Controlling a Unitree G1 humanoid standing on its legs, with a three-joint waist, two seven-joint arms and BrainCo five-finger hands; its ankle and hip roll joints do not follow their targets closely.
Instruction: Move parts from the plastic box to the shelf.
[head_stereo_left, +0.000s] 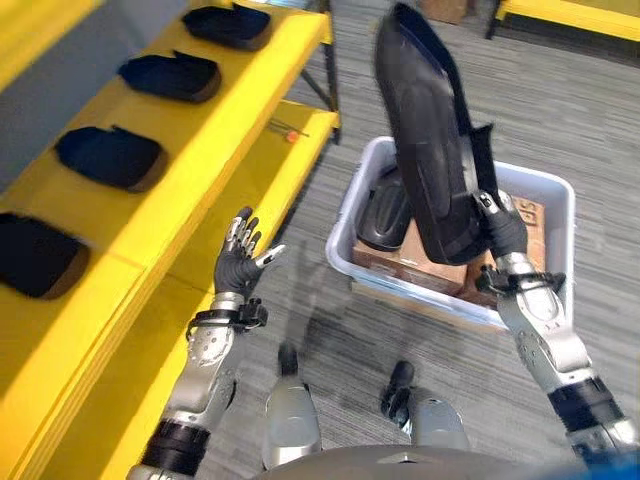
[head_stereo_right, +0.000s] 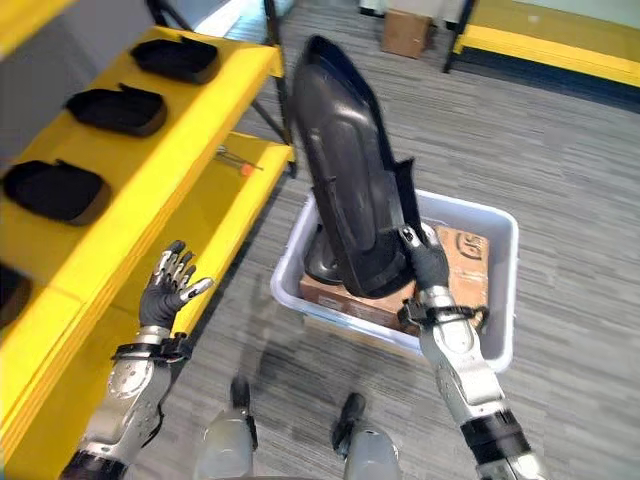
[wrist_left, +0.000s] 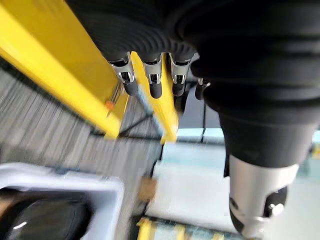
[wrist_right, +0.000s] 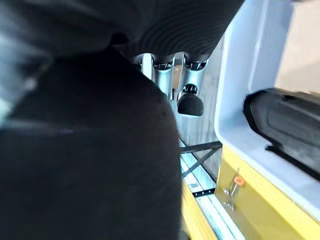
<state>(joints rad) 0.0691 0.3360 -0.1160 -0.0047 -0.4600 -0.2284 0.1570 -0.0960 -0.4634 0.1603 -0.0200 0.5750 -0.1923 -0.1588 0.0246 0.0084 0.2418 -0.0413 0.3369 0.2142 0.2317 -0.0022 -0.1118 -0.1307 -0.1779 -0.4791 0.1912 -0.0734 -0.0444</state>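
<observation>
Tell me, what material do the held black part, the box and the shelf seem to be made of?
Black part in the right hand: probably moulded plastic, semi-matt, with soft highlights on its curved shell. Box: pale grey plastic, smooth, with a rounded rim. Shelf: yellow painted board, flat and even; what lies under the paint is unclear.

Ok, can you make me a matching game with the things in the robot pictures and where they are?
Things:
1. big black part
2. left hand
3. plastic box
4. small black parts

Places or states:
A. on the grey floor, holding cardboard and another black part
B. lying in a row on the yellow shelf
C. open, empty, beside the shelf
D. lifted above the box, held by the right hand

Pairs: 1-D, 2-C, 3-A, 4-B
</observation>
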